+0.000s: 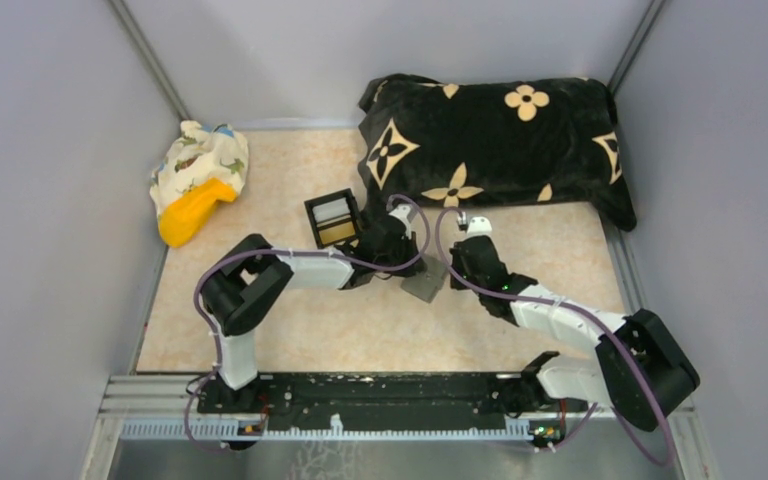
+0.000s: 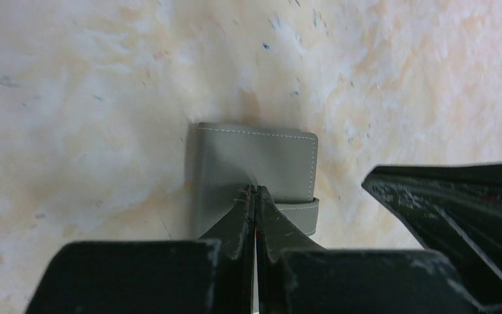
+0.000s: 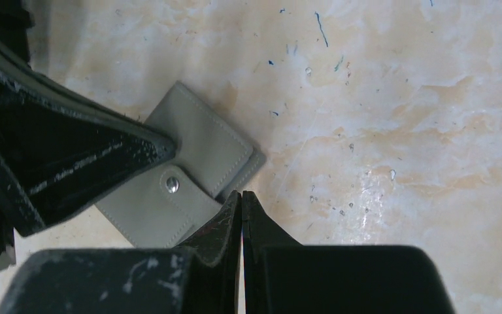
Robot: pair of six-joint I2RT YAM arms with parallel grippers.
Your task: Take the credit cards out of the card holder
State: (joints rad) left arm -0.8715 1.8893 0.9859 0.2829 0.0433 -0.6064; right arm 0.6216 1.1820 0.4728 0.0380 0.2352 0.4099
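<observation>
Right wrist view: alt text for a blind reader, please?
A small flat grey stitched card holder with a silver snap lies on a beige marbled tabletop. The shut right pincer sits at its edge; the left pincer overlaps it from the left.

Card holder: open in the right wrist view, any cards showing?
No, the card holder is closed: its snap flap lies flat over the grey face and no card shows.

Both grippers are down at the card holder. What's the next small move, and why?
Probably open both shut grippers, ready to take hold of the card holder. The card holder lies closed, no cards showing, the right gripper sits just beside its flap, and the shut left gripper is over its face.
</observation>
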